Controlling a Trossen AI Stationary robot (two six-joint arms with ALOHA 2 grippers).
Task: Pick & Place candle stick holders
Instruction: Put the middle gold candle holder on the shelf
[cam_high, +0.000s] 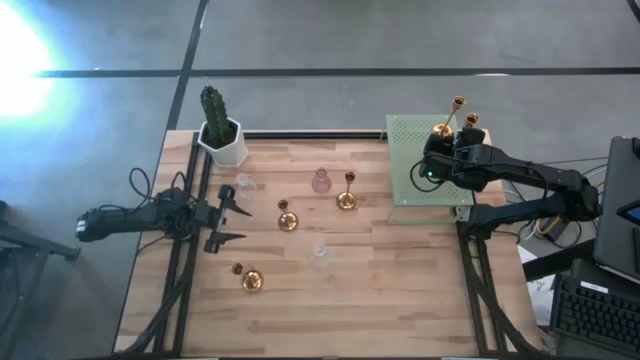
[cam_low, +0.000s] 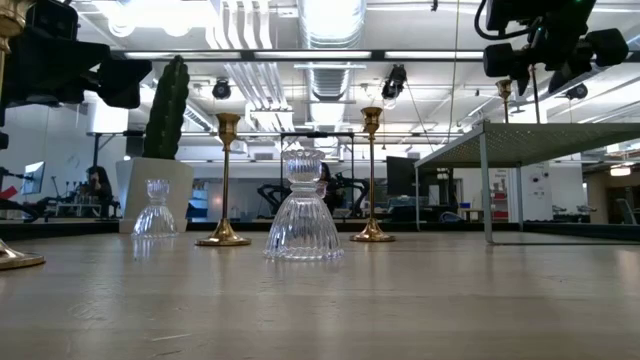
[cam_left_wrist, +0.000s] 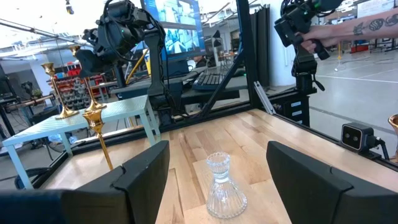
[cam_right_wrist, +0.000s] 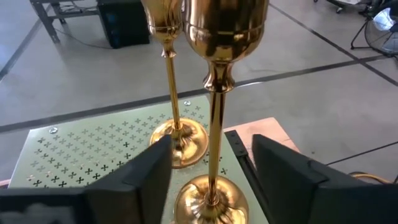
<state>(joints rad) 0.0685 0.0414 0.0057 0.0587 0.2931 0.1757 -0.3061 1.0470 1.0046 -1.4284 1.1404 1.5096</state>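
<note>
Glass holder (cam_left_wrist: 225, 186) sits just ahead of our left hand (cam_left_wrist: 217, 171), fingers apart: fragile, slick, best pinched at its narrow neck. Gold holders (cam_high: 286, 220) stand mid-tabletop (cam_high: 400, 290), top-heavy; we'd grip their stems. Farther off, our right hand (cam_right_wrist: 211, 165), fingers apart, straddles a gold holder (cam_right_wrist: 214, 112) on the green stand (cam_high: 405, 135), another behind, near its edge.

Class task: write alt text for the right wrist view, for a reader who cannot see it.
Two tall gold candle stick holders stand upright on a pale green perforated stand, the nearer one between the open right gripper fingers. Grey floor lies beyond.
</note>
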